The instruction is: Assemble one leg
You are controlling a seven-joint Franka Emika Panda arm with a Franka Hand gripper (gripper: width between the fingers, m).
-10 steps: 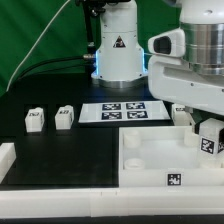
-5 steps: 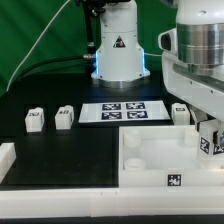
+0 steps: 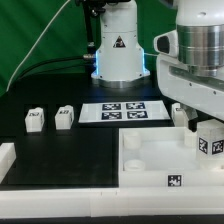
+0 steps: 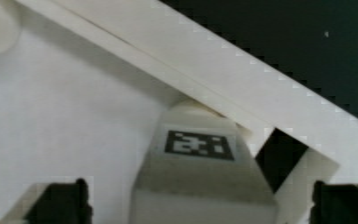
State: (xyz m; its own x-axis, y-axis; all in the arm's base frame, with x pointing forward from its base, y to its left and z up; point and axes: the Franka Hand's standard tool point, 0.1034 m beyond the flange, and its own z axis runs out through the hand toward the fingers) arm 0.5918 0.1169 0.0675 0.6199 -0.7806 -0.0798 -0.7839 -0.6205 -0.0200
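Note:
One leg (image 3: 211,141), a small white block with a tag on its face, stands at the near right corner of the large white tray-like part (image 3: 150,160). My gripper (image 3: 210,132) is down around it. In the wrist view the leg (image 4: 197,160) sits between my two dark fingers (image 4: 60,203), with a gap showing on each side, so the gripper (image 4: 202,205) is open and straddles it. Two more legs (image 3: 34,119) (image 3: 65,116) stand on the black table at the exterior view's left. Another leg (image 3: 180,113) stands just behind the tray.
The marker board (image 3: 122,111) lies flat on the table in the middle, in front of the robot base (image 3: 118,50). A white raised border (image 3: 12,160) runs along the table's near and left edges.
The gripper and wrist have turned and the fingers have opened over the tray corner. The leg's tag shows in about the same place. The other legs have not moved.

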